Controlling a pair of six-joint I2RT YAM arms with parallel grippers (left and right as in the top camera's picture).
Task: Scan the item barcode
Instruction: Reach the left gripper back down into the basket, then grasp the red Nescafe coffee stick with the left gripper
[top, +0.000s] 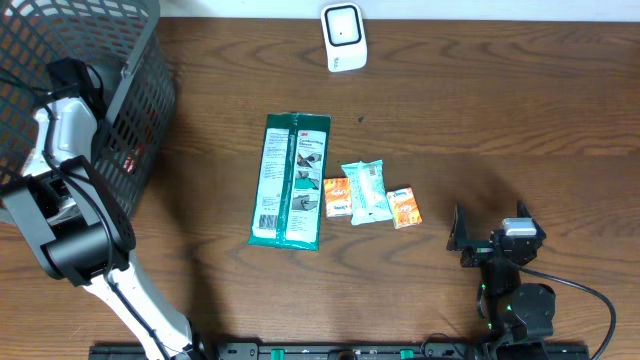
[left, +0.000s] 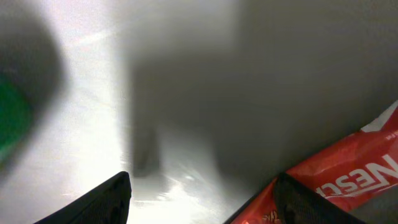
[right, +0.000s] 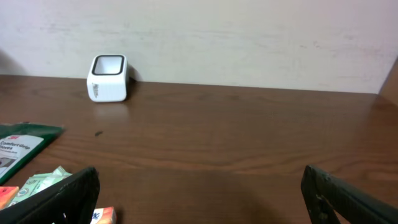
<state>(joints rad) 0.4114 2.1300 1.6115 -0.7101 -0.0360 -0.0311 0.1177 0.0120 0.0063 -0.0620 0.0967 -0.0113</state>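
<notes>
Left gripper (left: 202, 186) released, empty, down inside the basket (top: 150, 60). Red packet (left: 348, 180) lies beside one finger, not between the jaws. I'd centre over it, pinch an edge, and keep the barcode clear for the scanner (top: 343, 37). Right gripper (right: 199, 186) open, idle.

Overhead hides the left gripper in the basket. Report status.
Left gripper open, inside basket, beside red packet. Right gripper open, empty. Nothing gripped yet. Basket wall stands between packet and scanner.
</notes>
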